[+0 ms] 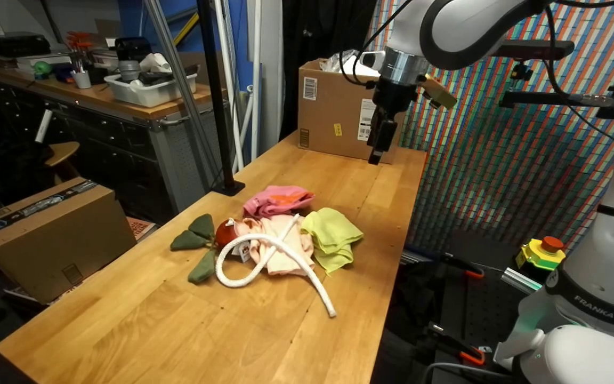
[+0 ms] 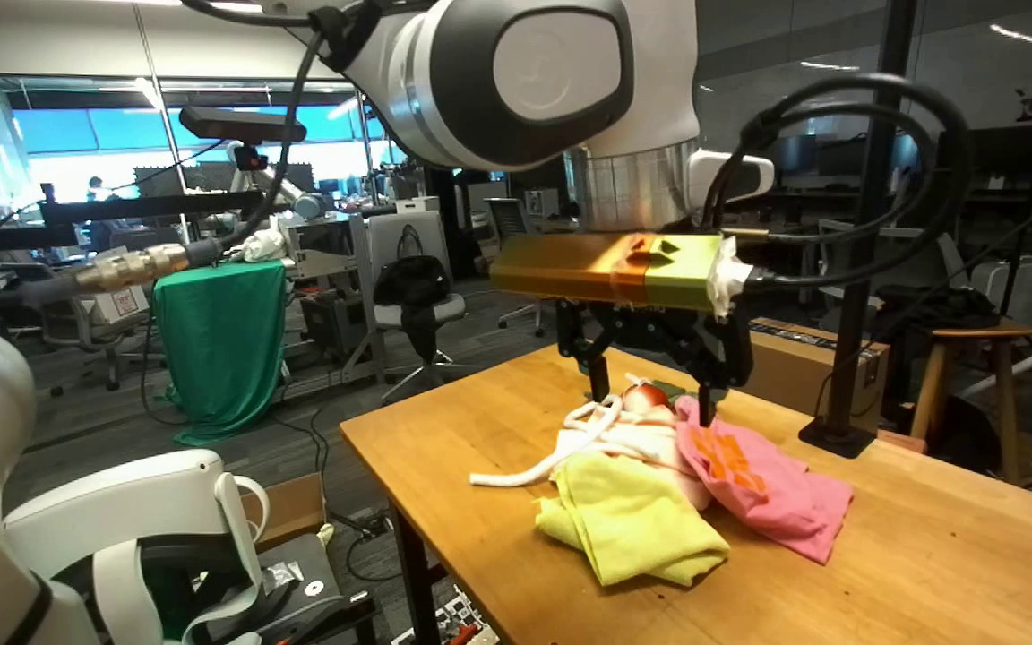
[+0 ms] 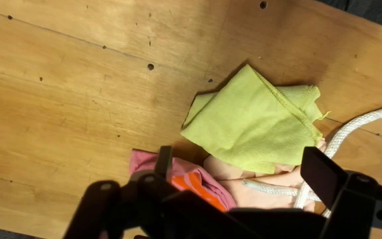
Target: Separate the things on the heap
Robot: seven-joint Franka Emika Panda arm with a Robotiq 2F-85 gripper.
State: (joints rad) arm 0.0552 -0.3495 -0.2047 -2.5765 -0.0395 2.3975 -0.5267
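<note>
Yellow cloth (image 2: 632,520) lies nearest us of the heap (image 2: 646,448) in an exterior view, overlapping peach cloth (image 1: 284,263) that white rope (image 1: 285,247) crosses — pink cloth (image 2: 780,502) touching the peach — all on the wooden table (image 1: 179,325), over which we see the gripper (image 2: 653,406), fingers (image 2: 599,378) spread, holding nothing.

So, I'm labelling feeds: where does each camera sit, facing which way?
In an exterior view: beside the arm, facing diagonally across the table, yellow cloth nearest; arm and claw show.
In an exterior view: near one table end, facing lengthwise toward a cardboard box; arm and claw show.
Wrist view: above the claw, facing down; fingers show.
All three share the yellow cloth, pink cloth and white rope.
</note>
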